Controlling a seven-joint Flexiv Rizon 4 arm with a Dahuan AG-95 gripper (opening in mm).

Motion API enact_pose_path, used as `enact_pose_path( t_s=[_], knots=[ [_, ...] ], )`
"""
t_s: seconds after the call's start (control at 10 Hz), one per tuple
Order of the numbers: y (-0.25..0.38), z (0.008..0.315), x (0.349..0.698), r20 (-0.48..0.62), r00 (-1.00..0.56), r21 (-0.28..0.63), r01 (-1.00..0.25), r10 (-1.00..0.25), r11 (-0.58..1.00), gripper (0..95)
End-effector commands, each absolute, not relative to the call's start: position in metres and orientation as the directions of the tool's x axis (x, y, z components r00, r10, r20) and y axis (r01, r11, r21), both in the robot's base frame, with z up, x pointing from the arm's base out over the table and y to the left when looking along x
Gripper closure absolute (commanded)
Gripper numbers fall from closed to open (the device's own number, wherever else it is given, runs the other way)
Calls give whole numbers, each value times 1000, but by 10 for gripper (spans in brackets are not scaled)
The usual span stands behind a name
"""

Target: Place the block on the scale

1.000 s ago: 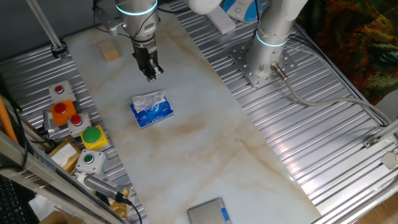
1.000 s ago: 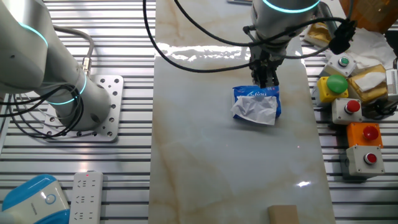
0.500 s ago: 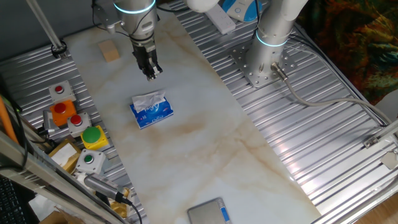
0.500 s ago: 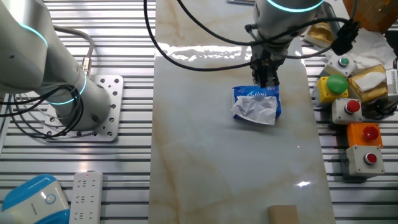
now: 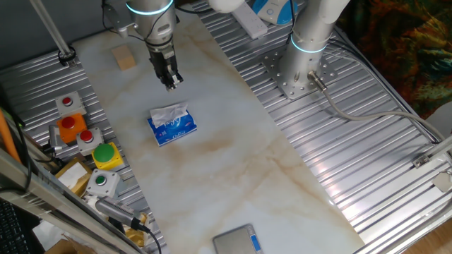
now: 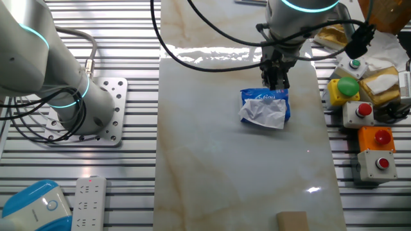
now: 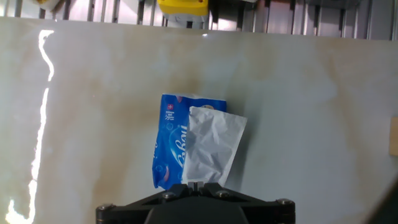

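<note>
- Fingers (image 5: pixel 170 84) of the arm hang pressed together and hold nothing, high above the tissue pack (image 5: pixel 171 124).
- The block (image 5: pixel 125 58) lies flat on the tabletop (image 5: pixel 233 162), away from the fingers and the tissue pack, so I judge the arm has yet to get there.
- The scale (image 5: pixel 237 240) rests well apart from the tissue pack, on the opposite side at the tabletop's edge, so the block needs a long carry.
- The fingers must part before any grasp.

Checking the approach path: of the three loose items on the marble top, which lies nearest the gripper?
The blue-and-white tissue pack, well below the gripper. The block sits farther off, and the scale is at the far opposite end.
</note>
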State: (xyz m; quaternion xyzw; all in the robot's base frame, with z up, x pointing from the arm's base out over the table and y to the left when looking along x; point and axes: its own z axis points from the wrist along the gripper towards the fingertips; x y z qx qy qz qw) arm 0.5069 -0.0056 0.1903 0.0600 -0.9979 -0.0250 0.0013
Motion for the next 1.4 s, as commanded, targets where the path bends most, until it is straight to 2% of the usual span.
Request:
enact_pose_path(
  t_s=[0.1,0.5,0.8,1.4],
  knots=[
    [-6,190,507,3,-992,50,-122,-122,991,950],
    [-9,192,508,5,-993,46,-120,-120,992,950],
    [-34,195,514,2,-991,34,-136,-136,990,950],
    [-137,215,542,3,-987,-6,-158,-158,987,950]
  ],
)
